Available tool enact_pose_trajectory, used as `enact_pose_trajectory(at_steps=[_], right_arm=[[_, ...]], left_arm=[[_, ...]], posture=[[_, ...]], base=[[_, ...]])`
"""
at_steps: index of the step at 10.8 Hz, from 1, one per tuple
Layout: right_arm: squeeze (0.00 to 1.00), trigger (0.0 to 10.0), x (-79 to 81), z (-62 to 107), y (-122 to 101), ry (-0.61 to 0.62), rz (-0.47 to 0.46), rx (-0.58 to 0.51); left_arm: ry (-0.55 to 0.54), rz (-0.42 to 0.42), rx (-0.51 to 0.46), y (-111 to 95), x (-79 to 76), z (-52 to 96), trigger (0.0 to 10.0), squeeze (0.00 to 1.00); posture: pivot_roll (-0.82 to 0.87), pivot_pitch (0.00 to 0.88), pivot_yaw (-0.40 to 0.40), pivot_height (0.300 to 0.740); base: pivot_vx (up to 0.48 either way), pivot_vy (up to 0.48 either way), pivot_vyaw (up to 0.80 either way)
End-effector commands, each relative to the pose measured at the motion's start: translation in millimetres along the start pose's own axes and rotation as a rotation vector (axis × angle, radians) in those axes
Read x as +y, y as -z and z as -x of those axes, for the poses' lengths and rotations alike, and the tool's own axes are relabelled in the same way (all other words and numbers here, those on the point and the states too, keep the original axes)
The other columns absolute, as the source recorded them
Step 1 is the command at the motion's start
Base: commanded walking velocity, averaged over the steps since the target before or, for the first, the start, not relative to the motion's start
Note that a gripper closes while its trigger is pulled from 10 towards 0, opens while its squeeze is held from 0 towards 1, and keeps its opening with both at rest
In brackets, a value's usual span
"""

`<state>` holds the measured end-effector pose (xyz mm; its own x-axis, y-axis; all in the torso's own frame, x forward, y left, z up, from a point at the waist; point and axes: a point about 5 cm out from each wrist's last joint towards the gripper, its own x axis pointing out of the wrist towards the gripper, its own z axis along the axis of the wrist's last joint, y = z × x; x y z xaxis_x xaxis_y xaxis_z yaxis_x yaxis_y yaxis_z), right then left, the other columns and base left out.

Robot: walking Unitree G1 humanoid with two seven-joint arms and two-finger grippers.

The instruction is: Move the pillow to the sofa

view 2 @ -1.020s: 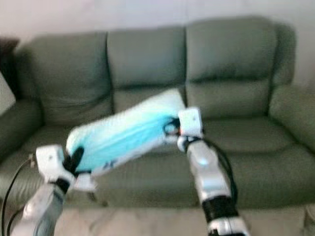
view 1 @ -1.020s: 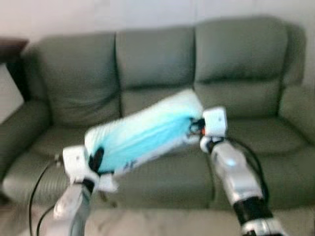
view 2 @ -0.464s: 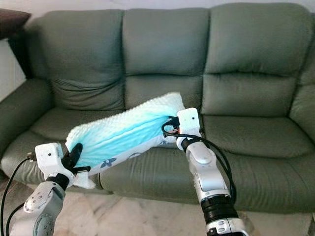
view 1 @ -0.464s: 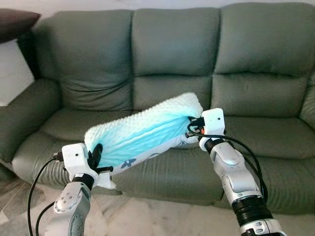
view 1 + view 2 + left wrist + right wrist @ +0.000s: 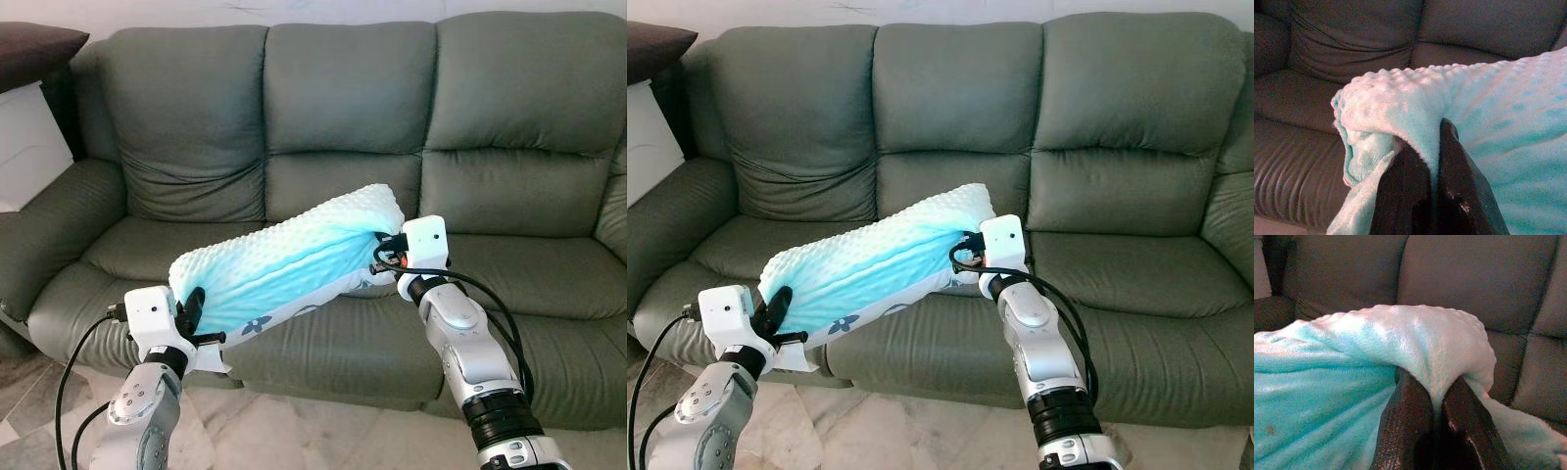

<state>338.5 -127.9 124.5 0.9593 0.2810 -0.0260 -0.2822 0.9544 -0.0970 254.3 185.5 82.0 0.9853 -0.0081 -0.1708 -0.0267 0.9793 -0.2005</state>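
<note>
Pillow (image 5: 284, 269): pale turquoise, dimpled plush cover, a flower print along its lower white edge. Looks light and very soft; the cover bunches and folds where it is gripped, so it will sag and flop rather than hold shape. Not fragile, not slippery, since the plush gives good bite. Best hold is at the two short ends, pinching a thick fold of cover plus filling, though only a thin fold of cover is pinched now.

Left pincer (image 5: 193, 309) is clamped on the pillow's left end; in the left wrist view both black fingers (image 5: 1410, 196) squeeze a ridge of fabric between them. Right pincer (image 5: 384, 253) is clamped on the right end; the right wrist view shows its fingers (image 5: 1405, 426) closed tight over a bulge of cover.

The pillow hangs between the two pincers, about level, with the right end nearer the sofa (image 5: 343, 108) backrest and the left end out over the sofa's front edge. It is held above the sofa's middle seat cushion (image 5: 323, 338), apparently not touching it. The sofa's left and right seats are bare.

Judgement: carry is nearly done; what remains is lowering onto the middle seat and releasing both ends. Risk: if one end is released first, the pillow will swing or slide off the front edge to the floor (image 5: 255, 431).
</note>
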Motion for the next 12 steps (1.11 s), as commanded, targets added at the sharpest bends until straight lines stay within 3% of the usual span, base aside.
enact_pose_trajectory(at_steps=[1,6,11,12], right_arm=[[0.00,10.0,-3.5,-2.0,-8.9,0.019,0.003,-0.036],[0.00,10.0,-3.3,-1.7,-8.3,0.018,0.004,-0.031],[0.00,10.0,-3.1,-1.4,-7.0,0.025,0.002,-0.024],[0.00,10.0,-3.4,-1.4,-6.7,0.026,0.004,-0.021]], left_arm=[[-0.020,-0.022,0.010,0.2,5.8,0.1,10.0,0.00],[0.001,-0.017,0.008,1.3,5.0,2.0,10.0,0.00],[0.031,-0.022,-0.005,-0.9,3.3,2.8,10.0,0.00],[0.031,-0.021,-0.003,-0.8,3.4,2.7,10.0,0.00]], posture=[[-0.22,0.000,0.064,0.740],[-0.21,0.000,0.062,0.740],[-0.22,0.000,0.066,0.740],[-0.22,0.000,0.066,0.740]], base=[[0.000,0.000,0.00],[0.000,0.000,0.00],[0.440,0.000,0.00],[0.450,0.000,-0.72]])
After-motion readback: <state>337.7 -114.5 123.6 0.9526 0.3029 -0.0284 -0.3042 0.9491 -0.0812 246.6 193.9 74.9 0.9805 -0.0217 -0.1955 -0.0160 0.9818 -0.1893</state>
